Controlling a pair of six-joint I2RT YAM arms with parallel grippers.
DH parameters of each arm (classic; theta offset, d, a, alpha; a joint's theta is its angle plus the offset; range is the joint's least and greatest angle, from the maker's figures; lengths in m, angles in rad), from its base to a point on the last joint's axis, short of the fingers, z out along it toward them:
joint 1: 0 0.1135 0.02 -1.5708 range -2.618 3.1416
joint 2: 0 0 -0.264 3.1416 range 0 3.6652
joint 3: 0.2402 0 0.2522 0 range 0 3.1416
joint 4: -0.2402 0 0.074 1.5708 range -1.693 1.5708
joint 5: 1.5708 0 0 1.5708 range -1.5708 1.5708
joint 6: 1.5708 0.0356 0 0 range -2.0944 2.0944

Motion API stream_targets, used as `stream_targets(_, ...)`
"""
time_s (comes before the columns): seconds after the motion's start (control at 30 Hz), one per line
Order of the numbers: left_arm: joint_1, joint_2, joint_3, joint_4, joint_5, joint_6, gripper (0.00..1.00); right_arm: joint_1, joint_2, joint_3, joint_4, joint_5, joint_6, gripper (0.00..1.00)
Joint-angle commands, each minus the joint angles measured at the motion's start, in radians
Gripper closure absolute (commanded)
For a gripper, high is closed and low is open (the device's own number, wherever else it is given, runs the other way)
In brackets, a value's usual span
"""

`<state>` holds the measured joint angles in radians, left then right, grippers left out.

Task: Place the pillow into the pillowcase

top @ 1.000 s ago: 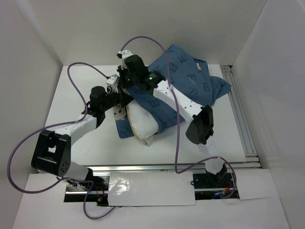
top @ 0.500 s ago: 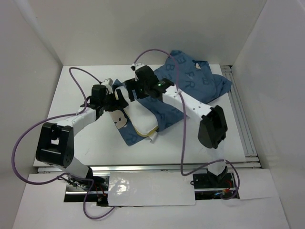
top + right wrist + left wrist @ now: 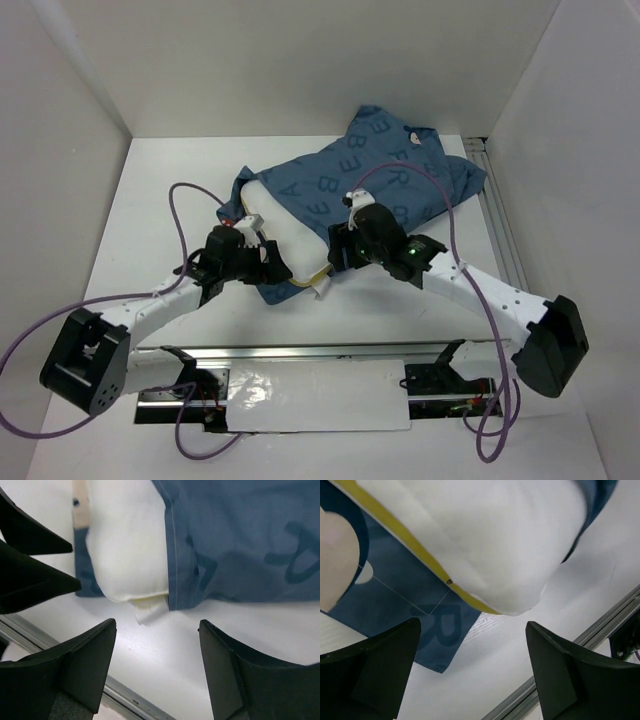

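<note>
The left gripper [image 3: 266,264] is hovering with its jaws spread wide and nothing between them, just off the near-left corner of the bundle. The right gripper [image 3: 338,256] is likewise standing open and empty at the near edge, a little to the other side of the same corner. Between them the pillow [image 3: 295,245] is lying on the table [image 3: 170,180], only part of it sitting inside the pillowcase [image 3: 400,175], which is stretching away toward the far right. The near end of the white cushion, with its yellow band, is poking out of the mouth, and the lower layer of blue cloth is showing underneath it as a loose flap. I'd judge the job to be still at an early stage: the stuffing is only partly done. The exposed end is waiting to be pushed in, or the hem drawn over it.
</note>
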<state>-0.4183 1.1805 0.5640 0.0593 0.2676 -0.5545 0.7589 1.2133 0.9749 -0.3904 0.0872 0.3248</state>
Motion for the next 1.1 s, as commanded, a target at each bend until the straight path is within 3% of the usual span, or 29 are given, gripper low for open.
stream_targets(0.0, -0.005, 0.080, 0.013, 0.114, 0.042, -0.053, 0.03, 0.003, 0.057, -0.022, 0.071, -0.029, 0.008, 0.26)
stream_targets(0.13, -0.025, 0.216, 0.083, 0.152, 0.079, -0.074, 0.10, 0.013, 0.176, 0.024, 0.071, 0.077, -0.016, 0.30)
stream_targets(0.17, -0.025, 0.244, 0.121, 0.152, 0.079, -0.064, 0.15, 0.013, 0.236, 0.044, 0.050, 0.127, -0.016, 0.31)
stream_targets(0.2, -0.025, 0.270, 0.141, 0.152, 0.079, -0.064, 0.25, 0.013, 0.262, 0.074, 0.050, 0.147, -0.029, 0.32)
stream_targets(0.3, -0.025, 0.343, 0.204, 0.143, 0.111, -0.053, 0.38, 0.013, 0.350, 0.094, 0.073, 0.157, -0.046, 0.35)
stream_targets(0.37, -0.025, 0.363, 0.229, 0.143, 0.148, -0.053, 0.56, 0.003, 0.400, 0.113, 0.061, 0.183, -0.029, 0.44)
stream_targets(0.4, -0.025, 0.375, 0.238, 0.143, 0.148, -0.053, 0.74, 0.003, 0.410, 0.132, 0.048, 0.183, -0.029, 0.54)
stream_targets(0.43, -0.025, 0.375, 0.247, 0.134, 0.148, -0.044, 0.92, 0.003, 0.410, 0.133, 0.048, 0.183, -0.020, 0.70)
stream_targets(0.47, -0.016, 0.375, 0.257, 0.134, 0.148, -0.044, 1.00, 0.003, 0.391, 0.133, 0.048, 0.183, -0.020, 0.78)
stream_targets(0.53, -0.016, 0.363, 0.266, 0.144, 0.137, -0.030, 1.00, 0.003, 0.339, 0.123, 0.048, 0.193, -0.020, 1.00)
stream_targets(0.73, -0.016, 0.303, 0.234, 0.226, 0.125, -0.042, 1.00, 0.055, 0.178, 0.087, -0.031, 0.137, -0.029, 1.00)
stream_targets(0.9, -0.016, 0.350, 0.315, 0.229, 0.093, -0.093, 1.00, 0.141, 0.058, 0.096, -0.106, -0.113, -0.058, 1.00)
stream_targets(1.07, -0.025, 0.363, 0.329, 0.287, 0.090, -0.136, 1.00, 0.175, 0.023, 0.073, -0.127, -0.104, 0.003, 1.00)
